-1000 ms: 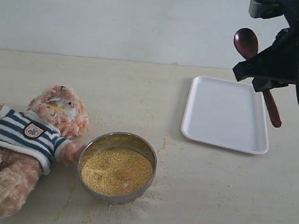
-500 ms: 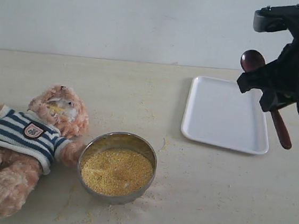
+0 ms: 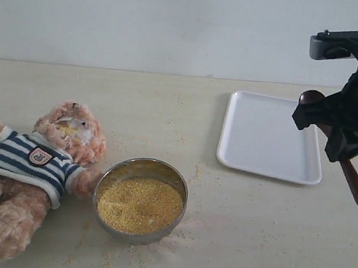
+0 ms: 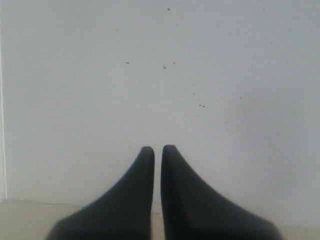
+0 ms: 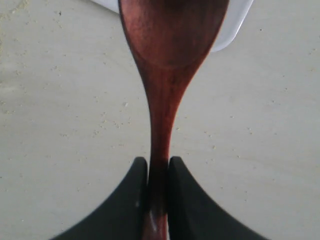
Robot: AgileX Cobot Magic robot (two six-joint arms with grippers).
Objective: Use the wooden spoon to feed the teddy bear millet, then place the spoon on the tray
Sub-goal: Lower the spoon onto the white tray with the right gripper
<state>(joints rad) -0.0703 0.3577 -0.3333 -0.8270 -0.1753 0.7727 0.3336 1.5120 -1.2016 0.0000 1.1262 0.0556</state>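
One step left, seemingly: right jaws clenched on the wooden spoon (image 5: 167, 60), hanging just right of the tray (image 3: 271, 137); next, bring it over, lower, release. Left jaws shut, empty.

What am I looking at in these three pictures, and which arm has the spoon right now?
This is a robot with two arms, each ending in a black two-fingered gripper. The wide picture comes from a camera off the arms; the other two come from cameras on the wrists. On the pale table lie a fluffy light-brown teddy bear in a striped sweater, a round steel bowl of yellow millet and a flat white rectangular tray. The right gripper is shut on the slim handle of the dark reddish-brown wooden spoon, held up beside the tray's right edge, not yet on it. The left gripper is shut on nothing, facing a plain wall.
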